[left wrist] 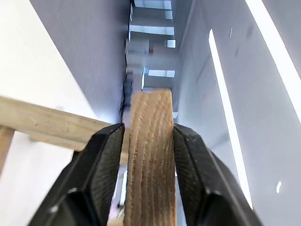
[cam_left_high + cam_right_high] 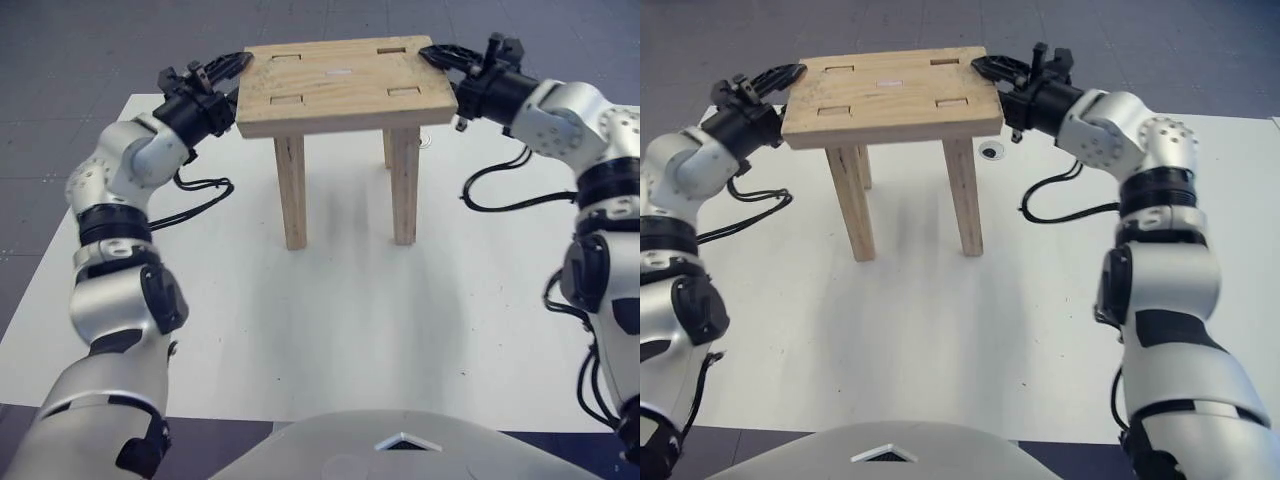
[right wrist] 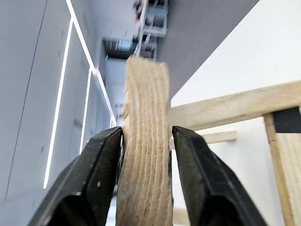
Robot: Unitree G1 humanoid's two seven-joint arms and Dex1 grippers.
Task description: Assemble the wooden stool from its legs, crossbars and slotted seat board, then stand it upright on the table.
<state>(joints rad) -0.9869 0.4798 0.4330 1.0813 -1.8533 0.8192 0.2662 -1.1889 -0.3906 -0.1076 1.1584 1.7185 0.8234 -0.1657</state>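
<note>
I see the stool upright, its seat board lying long 9-to-3, with the left gripper and right gripper clamping its ends.

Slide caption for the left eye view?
Left gripper and right gripper clamp opposite seat board edges; stool stands upright on the table.

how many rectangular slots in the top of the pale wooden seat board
4, one near each corner of the pale wooden seat board: far-left slot, far-right slot, near-left slot, near-right slot.
</note>
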